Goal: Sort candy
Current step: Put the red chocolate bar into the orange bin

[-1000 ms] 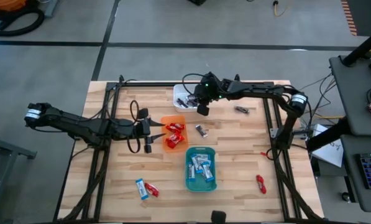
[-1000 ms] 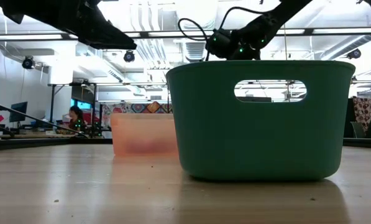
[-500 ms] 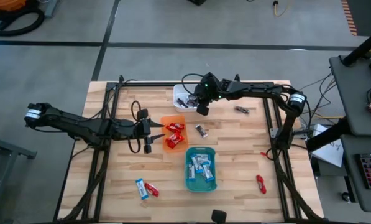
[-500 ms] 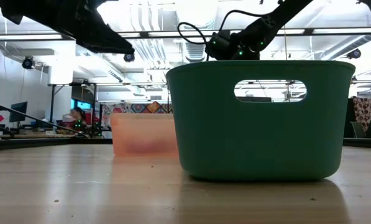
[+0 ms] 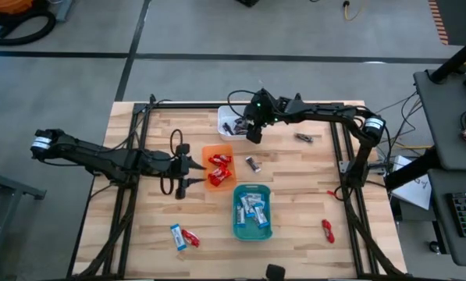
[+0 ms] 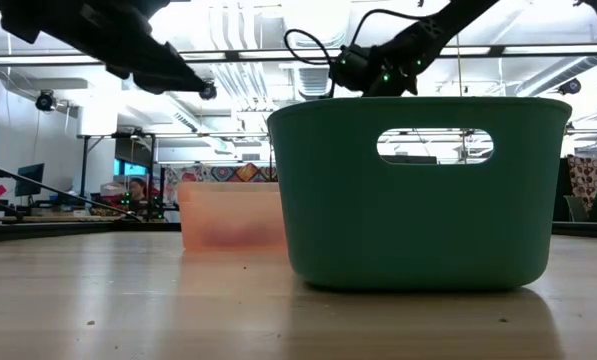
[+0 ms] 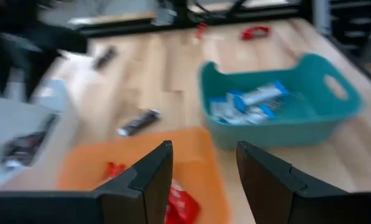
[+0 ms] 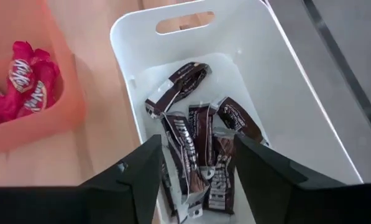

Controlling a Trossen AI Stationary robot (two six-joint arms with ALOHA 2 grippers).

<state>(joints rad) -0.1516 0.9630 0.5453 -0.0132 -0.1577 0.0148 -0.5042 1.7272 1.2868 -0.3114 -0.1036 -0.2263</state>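
Candy is lying sorted around the orange tray [image 5: 218,166]: red pieces [image 8: 25,81] inside it, dark brown bars [image 8: 194,149] in the white tray [image 8: 291,81] beyond, where the right gripper [image 8: 194,171] is hovering, jaws spread and empty. The left gripper [image 7: 201,171] is facing the orange tray, jaws apart.

Over the white tray [image 5: 231,122] near the counter's far edge, the right pincer [image 8: 191,163] has spread its fingers apart; a second ago they were closed. The left pincer [image 5: 181,165] has shifted slightly, beside the orange tray [image 5: 219,169], and looks turned compared with before.
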